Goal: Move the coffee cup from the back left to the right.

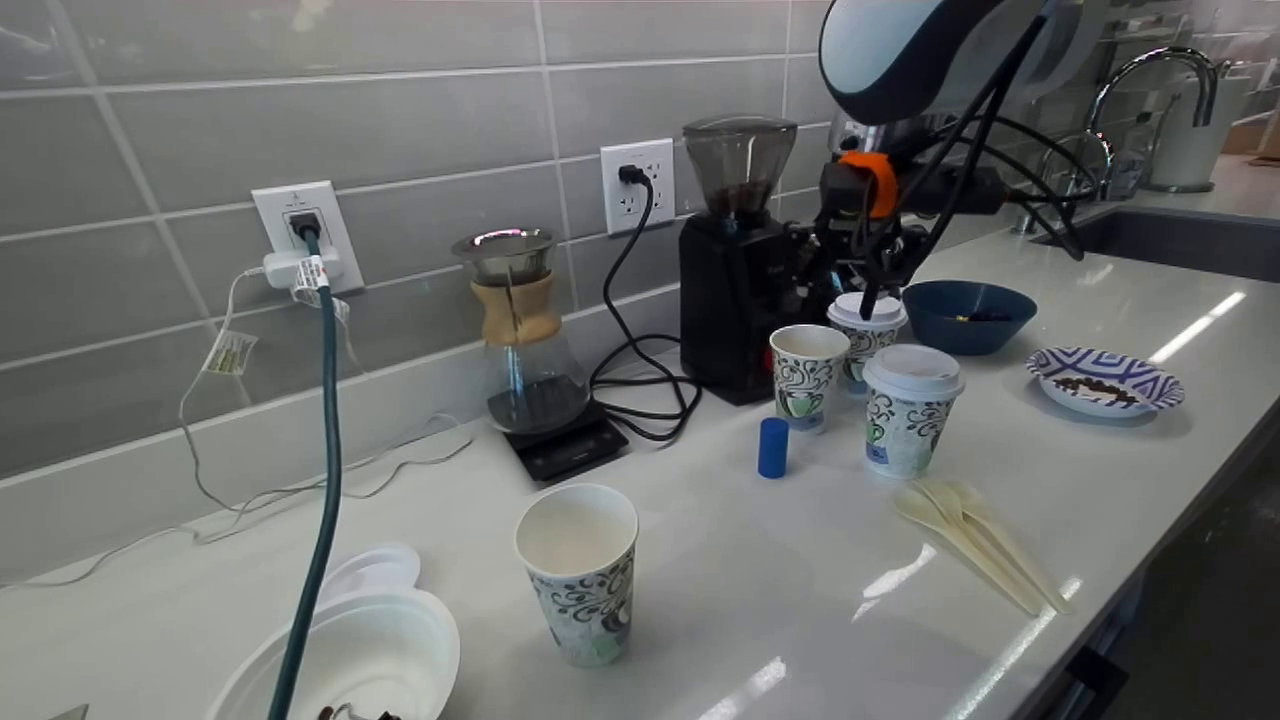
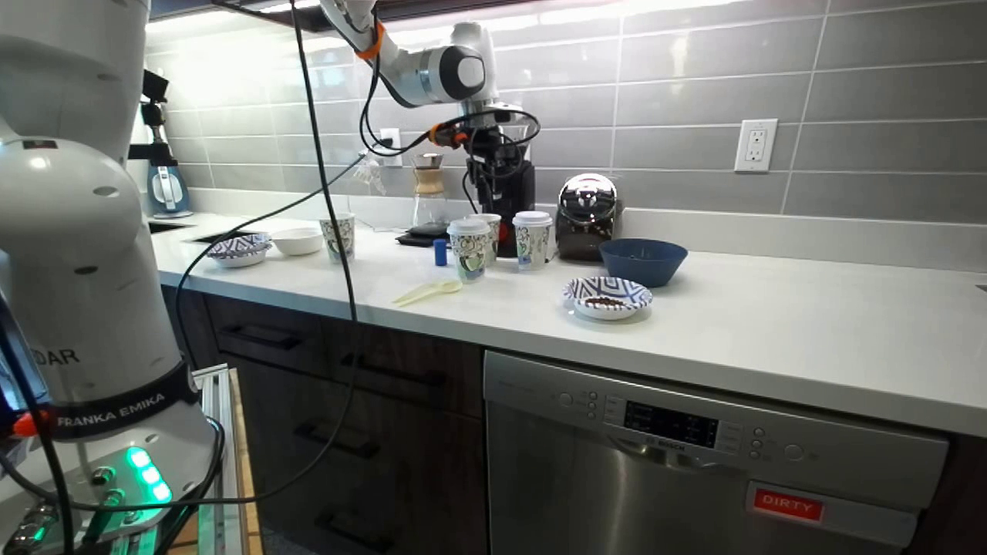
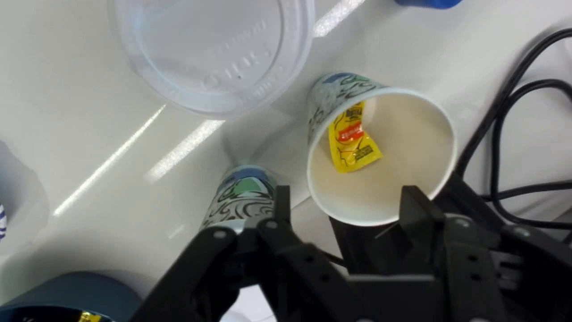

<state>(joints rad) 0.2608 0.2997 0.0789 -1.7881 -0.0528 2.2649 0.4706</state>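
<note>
The coffee cup (image 1: 803, 385) is an open paper cup with swirl print and beige inside. It stands beside the grinder and is partly hidden by a lidded cup in an exterior view (image 2: 492, 235). In the wrist view the coffee cup (image 3: 402, 143) has a yellow packet inside. My gripper (image 3: 346, 190) is open with nothing between its fingers. It hangs above the cups; its right finger overlaps the cup's rim in the wrist view, and contact cannot be told. My gripper also shows in both exterior views (image 1: 845, 275) (image 2: 487, 202).
Two lidded cups (image 1: 910, 420) (image 1: 868, 335) stand close by. A black grinder (image 1: 725, 300) is behind. A blue cylinder (image 1: 773, 447), a dark blue bowl (image 1: 968, 325), a patterned plate (image 1: 1105, 380) and pale utensils (image 1: 980, 540) lie around. Another open cup (image 1: 585, 600) stands apart.
</note>
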